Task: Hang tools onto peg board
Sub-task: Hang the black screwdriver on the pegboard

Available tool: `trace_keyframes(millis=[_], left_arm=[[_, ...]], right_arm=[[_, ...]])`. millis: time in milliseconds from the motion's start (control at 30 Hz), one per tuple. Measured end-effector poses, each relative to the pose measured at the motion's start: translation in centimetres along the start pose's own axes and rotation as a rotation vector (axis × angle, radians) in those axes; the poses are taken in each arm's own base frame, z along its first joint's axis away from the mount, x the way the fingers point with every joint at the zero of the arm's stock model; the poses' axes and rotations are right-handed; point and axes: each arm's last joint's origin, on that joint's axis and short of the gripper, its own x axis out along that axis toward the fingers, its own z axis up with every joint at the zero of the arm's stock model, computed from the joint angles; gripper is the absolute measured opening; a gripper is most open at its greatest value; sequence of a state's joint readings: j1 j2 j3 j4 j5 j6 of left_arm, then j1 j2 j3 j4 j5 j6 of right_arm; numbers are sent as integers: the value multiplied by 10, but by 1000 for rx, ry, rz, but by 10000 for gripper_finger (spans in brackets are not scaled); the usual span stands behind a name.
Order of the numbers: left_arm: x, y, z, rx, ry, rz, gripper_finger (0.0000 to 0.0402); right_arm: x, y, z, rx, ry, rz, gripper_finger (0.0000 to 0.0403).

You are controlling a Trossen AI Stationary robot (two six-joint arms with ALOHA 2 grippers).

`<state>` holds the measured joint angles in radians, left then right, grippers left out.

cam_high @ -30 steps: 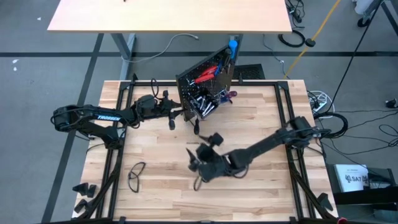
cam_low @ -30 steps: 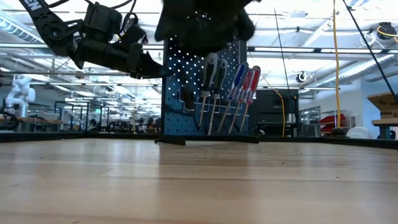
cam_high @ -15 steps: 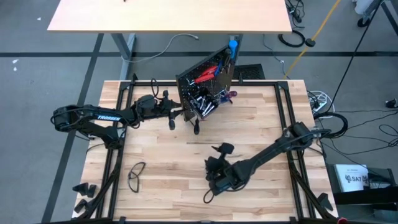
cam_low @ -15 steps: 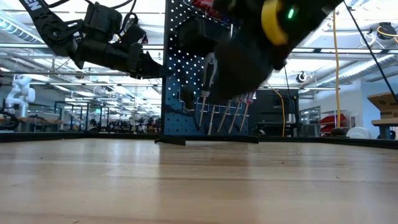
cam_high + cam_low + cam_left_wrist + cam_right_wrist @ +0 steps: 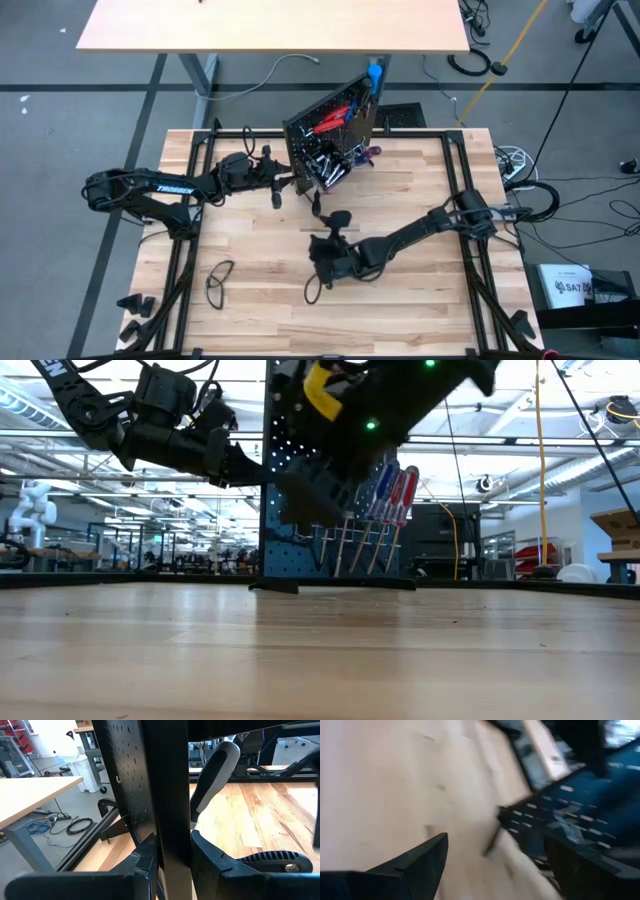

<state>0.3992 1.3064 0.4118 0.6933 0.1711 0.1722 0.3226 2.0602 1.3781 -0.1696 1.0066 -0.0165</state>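
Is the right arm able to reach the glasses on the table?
Probably yes. The right tool hangs open and empty over bare wood, and nothing lies between it and the glasses.

I can read white "TROSSEN" lettering on the dark left robot arm (image 5: pixel 160 187) in my high view. A white box beside the table (image 5: pixel 562 285) carries print too small for me to read.

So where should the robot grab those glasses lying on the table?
Probably from straight above, pinching across the thin frame of the glasses. They lie flat on the table with bare wood all round, so a finger fits on either side. The right gripper is open and free, while the left gripper is clamped on the peg board.
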Motion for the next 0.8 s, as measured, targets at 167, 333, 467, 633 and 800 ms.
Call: trace_keyframes(millis=[167, 333, 467, 633, 800], left_arm=[[0, 0, 0, -2, 0, 0, 84], [0, 0, 0, -1, 0, 0, 84], [0, 0, 0, 4, 1, 0, 84], [0, 0, 0, 5, 2, 0, 84], [0, 0, -1, 4, 15, -3, 84]], right_arm=[[14, -10, 4, 10, -6, -39, 314], [20, -16, 4, 40, 1, -84, 313], [25, -20, 4, 91, 7, -85, 313], [31, -23, 3, 106, 15, -79, 310], [36, -26, 1, 139, 30, -53, 259]])
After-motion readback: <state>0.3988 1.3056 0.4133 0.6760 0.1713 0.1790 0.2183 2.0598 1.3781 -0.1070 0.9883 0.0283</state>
